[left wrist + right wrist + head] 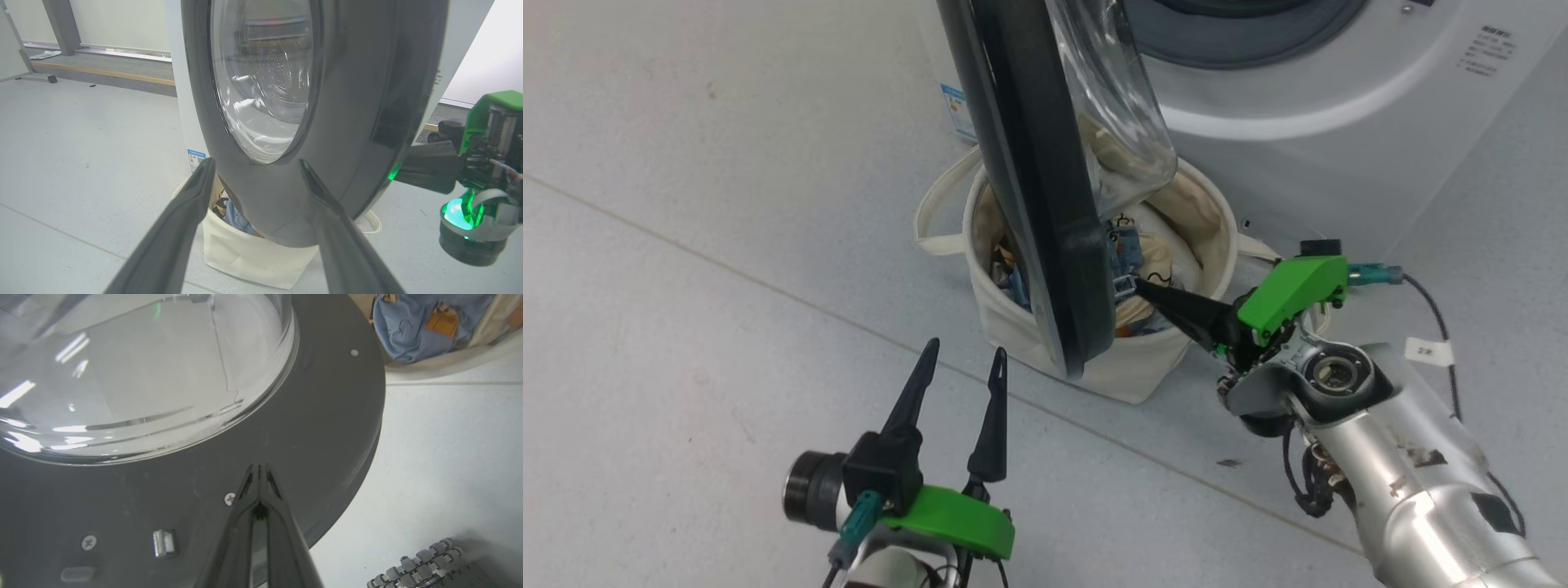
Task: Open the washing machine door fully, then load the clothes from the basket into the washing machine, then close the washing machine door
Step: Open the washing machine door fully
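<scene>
The washing machine (1298, 90) stands at the top right with its drum opening uncovered. The washing machine door (1045, 204) hangs swung out, edge-on, its black rim low over the basket (1013, 335). The clothes (1127, 243), light blue and cream, lie inside the basket. My right gripper (1143, 286) is shut, its tips pressed on the door's inner black rim (327, 428) below the glass bowl (143, 375). My left gripper (964, 353) stands open on the floor side, its fingers (192, 204) pointing at the door's outer face (347, 102), apart from it.
A blue label sticker (958, 110) marks the washer's lower corner. The basket's loop handle (935, 208) sticks out from its rim at the left, above the grey floor. A cable (1437, 318) trails from my right wrist. A wheeled frame leg (36, 73) stands far back.
</scene>
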{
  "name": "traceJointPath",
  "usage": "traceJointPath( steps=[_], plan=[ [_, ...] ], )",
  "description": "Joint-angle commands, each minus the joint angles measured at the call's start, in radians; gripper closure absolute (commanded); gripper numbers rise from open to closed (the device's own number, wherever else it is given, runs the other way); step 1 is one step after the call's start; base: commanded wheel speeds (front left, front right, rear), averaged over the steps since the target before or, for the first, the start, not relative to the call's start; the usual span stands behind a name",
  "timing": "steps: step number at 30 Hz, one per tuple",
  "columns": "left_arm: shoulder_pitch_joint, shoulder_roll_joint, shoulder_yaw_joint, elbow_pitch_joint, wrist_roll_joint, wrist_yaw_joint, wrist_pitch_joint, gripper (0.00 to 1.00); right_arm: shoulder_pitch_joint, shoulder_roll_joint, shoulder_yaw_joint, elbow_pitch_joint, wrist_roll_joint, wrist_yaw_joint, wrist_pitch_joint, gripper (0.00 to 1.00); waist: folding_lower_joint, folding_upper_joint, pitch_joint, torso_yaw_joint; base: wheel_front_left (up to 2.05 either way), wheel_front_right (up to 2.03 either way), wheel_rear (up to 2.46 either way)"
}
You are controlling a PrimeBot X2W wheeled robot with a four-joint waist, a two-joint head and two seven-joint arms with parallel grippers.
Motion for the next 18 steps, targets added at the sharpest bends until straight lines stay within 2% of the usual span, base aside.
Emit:
traceJointPath(
  steps=[1,4,8,13,14,16,18],
  plan=[
    [-0.002,0.012,0.041,-0.026,0.009,-0.006,-0.012,0.0,-0.005,0.003,0.012,-0.047,-0.016,0.0,-0.02,1.0,0.0,-0.0001,-0.021,-0.017,0.0,0.0,0.0],
    [0.006,0.012,0.058,-0.015,0.026,-0.018,-0.012,0.0,0.027,-0.047,0.027,-0.149,-0.137,0.0,-0.162,1.0,0.0,-0.0001,-0.055,-0.046,0.0,0.0,0.0],
    [0.021,0.012,0.089,0.002,0.052,-0.038,-0.012,0.0,0.093,-0.141,0.142,-0.316,-0.458,0.0,-0.47,1.0,0.0,-0.0001,-0.096,-0.101,0.0,0.0,0.0],
    [0.05,0.012,0.135,0.016,0.087,-0.064,-0.012,0.0,0.182,-0.2,0.218,-0.368,-0.704,0.0,-0.734,1.0,0.0,-0.0001,-0.15,-0.174,0.0,0.0,0.0],
    [0.056,0.013,0.143,0.017,0.093,-0.069,-0.012,0.0,0.198,-0.207,0.213,-0.372,-0.745,0.0,-0.759,1.0,0.0,-0.0001,-0.16,-0.188,0.0,0.0,0.0],
    [0.076,0.018,0.167,0.017,0.109,-0.082,-0.012,0.0,0.248,-0.215,0.15,-0.392,-0.904,0.0,-0.79,1.0,0.0,-0.0001,-0.187,-0.23,0.0,0.0,0.0],
    [0.089,0.02,0.183,0.014,0.116,-0.088,-0.012,0.0,0.299,-0.185,0.042,-0.434,-1.034,0.0,-0.792,1.0,0.0,-0.0001,-0.201,-0.255,0.0,0.0,0.0]
  ],
)
